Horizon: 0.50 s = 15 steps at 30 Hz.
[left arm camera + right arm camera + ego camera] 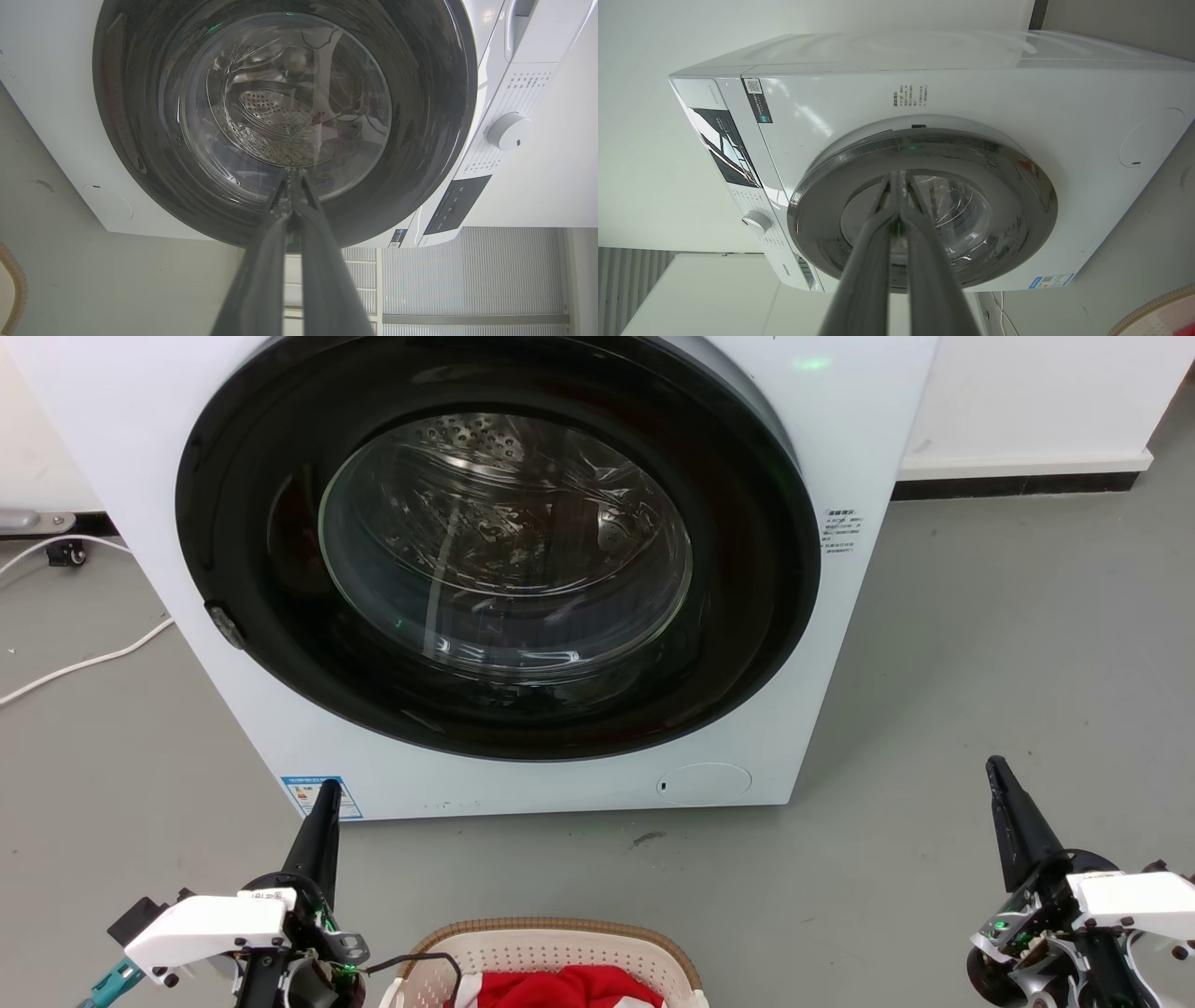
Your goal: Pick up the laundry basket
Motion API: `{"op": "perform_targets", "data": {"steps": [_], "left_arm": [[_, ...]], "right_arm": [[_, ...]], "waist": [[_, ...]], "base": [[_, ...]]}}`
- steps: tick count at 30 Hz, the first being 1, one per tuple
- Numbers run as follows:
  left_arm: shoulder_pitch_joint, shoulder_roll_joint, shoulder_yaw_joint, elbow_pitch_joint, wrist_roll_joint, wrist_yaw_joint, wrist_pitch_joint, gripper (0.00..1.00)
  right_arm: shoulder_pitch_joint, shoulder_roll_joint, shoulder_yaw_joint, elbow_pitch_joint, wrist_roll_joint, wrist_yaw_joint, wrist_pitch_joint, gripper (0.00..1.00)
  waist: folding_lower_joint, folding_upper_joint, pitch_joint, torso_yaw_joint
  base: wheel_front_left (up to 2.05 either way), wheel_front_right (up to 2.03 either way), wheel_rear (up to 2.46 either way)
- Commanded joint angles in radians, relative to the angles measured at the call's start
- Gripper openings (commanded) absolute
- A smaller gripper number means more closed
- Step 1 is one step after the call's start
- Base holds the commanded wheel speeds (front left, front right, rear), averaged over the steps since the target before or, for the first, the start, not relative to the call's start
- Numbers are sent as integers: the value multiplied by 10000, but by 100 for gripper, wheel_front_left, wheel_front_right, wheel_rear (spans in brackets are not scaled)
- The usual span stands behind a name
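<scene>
- Head view: we find open grey floor (980,644) at 3 o'clock, right of the white washing machine (121,448); a bare strip of floor also runs between the machine's base and the laundry basket (551,952) at 6 o'clock; a white cable (84,663) lies on the floor at 9 o'clock.
- The left gripper (327,798) sits at 7 o'clock, its body just beside the basket's left rim, fingers pressed together and empty; the right gripper (1001,782) sits at 4 o'clock over bare floor, well apart from the basket, fingers likewise pressed together.
- The basket is cut by the bottom edge; we see cream perforated walls, a brown woven-look rim and a red cloth (560,987) inside.
- Left wrist view: the fingers meet at their tips before the machine's dark round door (420,93); a curve of the brown rim shows at 8 o'clock.
- Right wrist view: the fingertips touch, holding nothing; the basket's rim curves in at 4 o'clock, on the grey floor.
</scene>
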Motion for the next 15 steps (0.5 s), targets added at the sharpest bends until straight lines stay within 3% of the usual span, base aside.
{"op": "perform_targets", "data": {"steps": [1, 15], "left_arm": [[-86, 28, -1, -2, -20, -38, 22, 0], [-86, 28, -2, -2, -18, -38, 22, 0]], "right_arm": [[-114, 30, -12, 9, -59, -3, 20, 0], [-114, 31, -11, 9, -58, -3, 20, 0]], "waist": [[0, 0, 0, 0], [0, 0, 0, 0]], "base": [[0, 0, 0], [0, 0, 0]]}}
